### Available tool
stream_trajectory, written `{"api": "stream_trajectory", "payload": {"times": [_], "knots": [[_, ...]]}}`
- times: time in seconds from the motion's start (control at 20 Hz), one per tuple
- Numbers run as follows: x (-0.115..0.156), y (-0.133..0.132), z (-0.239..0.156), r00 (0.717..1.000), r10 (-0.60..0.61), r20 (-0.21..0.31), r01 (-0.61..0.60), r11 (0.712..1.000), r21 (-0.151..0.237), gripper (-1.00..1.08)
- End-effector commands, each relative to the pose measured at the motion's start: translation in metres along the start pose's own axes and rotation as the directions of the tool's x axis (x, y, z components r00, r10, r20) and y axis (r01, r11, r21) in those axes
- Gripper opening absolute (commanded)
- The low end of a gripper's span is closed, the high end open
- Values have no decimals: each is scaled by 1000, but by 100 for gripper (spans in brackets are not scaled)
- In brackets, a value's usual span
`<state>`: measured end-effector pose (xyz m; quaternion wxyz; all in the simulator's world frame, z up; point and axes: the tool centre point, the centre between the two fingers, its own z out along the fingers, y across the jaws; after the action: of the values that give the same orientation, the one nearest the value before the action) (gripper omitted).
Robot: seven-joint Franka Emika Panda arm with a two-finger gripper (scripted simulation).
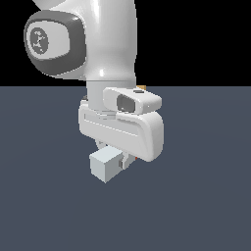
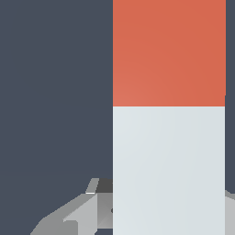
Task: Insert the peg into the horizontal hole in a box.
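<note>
My gripper point(image 1: 123, 160) is shut on the peg point(image 1: 105, 164). In the exterior view only the peg's pale grey-white end shows, a block pointing towards the camera under the white hand. In the wrist view the peg point(image 2: 169, 137) fills the frame lengthwise, pale near the hand and red-orange point(image 2: 169, 53) at the far end. A grey finger point(image 2: 80, 215) shows on each side of it, the right one only partly. Of the box only a small tan sliver point(image 1: 141, 88) peeks out behind the hand. The arm hides the rest of it, and its hole is not visible.
The dark blue-grey floor point(image 1: 206, 206) spreads all around. The arm's white links point(image 1: 98, 44) fill the upper middle of the exterior view and block the area behind them.
</note>
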<state>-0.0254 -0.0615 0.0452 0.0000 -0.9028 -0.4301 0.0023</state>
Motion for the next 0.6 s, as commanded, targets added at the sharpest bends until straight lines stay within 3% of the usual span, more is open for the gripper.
{"api": "stream_trajectory", "payload": {"times": [0.0,0.25,0.55], "knots": [[29,-11,-13,994,-114,-2,114,994,-4,-100],[77,-44,-33,946,-324,-1,323,946,-5,-100],[103,-71,-46,892,-452,-2,452,892,-4,-100]]}}
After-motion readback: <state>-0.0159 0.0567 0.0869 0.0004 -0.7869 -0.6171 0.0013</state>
